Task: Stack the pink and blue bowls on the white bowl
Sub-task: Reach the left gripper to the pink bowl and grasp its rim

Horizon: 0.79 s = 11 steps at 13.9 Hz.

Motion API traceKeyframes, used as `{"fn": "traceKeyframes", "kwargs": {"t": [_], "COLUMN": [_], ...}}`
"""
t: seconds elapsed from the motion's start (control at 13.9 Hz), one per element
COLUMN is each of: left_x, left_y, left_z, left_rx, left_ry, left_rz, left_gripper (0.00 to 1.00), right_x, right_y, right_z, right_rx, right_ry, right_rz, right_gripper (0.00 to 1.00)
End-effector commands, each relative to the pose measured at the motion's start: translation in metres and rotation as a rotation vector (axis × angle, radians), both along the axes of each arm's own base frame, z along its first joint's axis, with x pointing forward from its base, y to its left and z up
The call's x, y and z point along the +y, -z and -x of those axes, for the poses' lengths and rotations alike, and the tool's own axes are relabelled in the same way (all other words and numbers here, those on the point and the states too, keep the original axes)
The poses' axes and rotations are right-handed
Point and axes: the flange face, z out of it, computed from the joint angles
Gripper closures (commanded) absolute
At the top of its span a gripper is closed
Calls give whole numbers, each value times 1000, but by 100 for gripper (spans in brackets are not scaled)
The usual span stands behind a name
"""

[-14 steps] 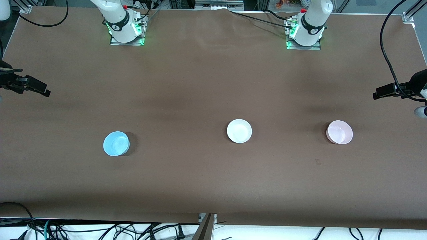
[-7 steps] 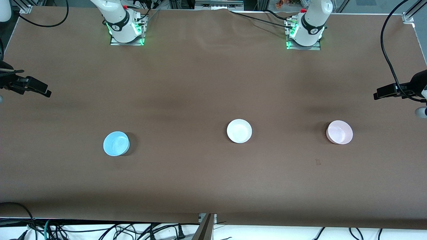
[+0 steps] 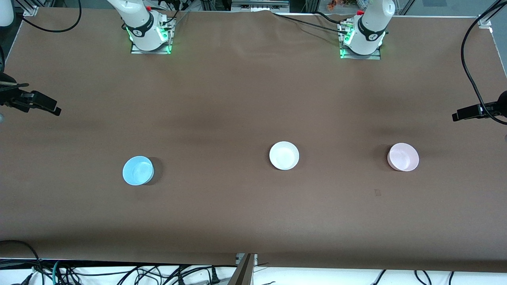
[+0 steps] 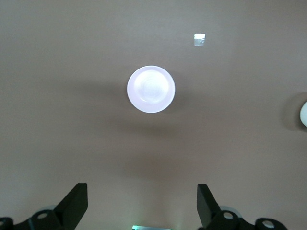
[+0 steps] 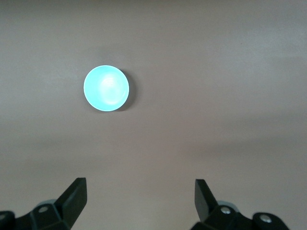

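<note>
Hanging high with its jaws spread wide and nothing between them, the left gripper (image 4: 141, 203) looks down on the pink bowl (image 4: 151, 89), which sits upright on the brown table (image 3: 237, 99) toward the left arm's end. The right gripper (image 5: 139, 201) is just as wide open and empty, poised high over the blue bowl (image 5: 106, 88) at the right arm's end of the table. In the front view only dark parts of each arm's hand show at the picture's edges, and the left arm is moving while the right arm waits, with no grasp begun.

The white bowl (image 3: 284, 155) stands between the two coloured ones, well apart from each; the blue bowl (image 3: 138, 170) lies a little nearer the front camera than the pink bowl (image 3: 403, 157) and the white one. All three rest mouth up, unstacked.

These bowls look like thin, light plastic: stiff enough to hold shape, yet smooth and probably slippery. A good hold is likely on the rim, one finger inside the wall and one outside, pinching gently. Being so light, a bowl could skid or tip if a finger nudges it before closing. Nesting should need the carried bowl level and centred over the white one before release.
</note>
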Motion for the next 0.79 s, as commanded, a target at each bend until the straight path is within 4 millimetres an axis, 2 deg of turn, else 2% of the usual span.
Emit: {"fn": "traceKeyframes", "kwargs": {"t": [0.0,0.07,0.22,0.65,0.72], "left_x": [28,44,61,67,76], "left_y": [20,35,45,179,202], "left_z": [-4,-5,-8,-17,-14], "left_rx": [18,37,-2,-92,-114], "left_ry": [3,8,26,10,-3], "left_rz": [32,44,44,94,126], "left_gripper": [0,0,0,0,0], "right_x": [0,0,0,0,0], "right_y": [-5,-5,-5,-5,-5], "right_z": [-2,-2,-2,-2,-2], "right_rx": [3,3,3,3,3], "right_ry": [-7,-7,-8,-8,-10], "right_rz": [-13,-13,-13,-13,-13], "right_gripper": [1,1,1,1,1]}}
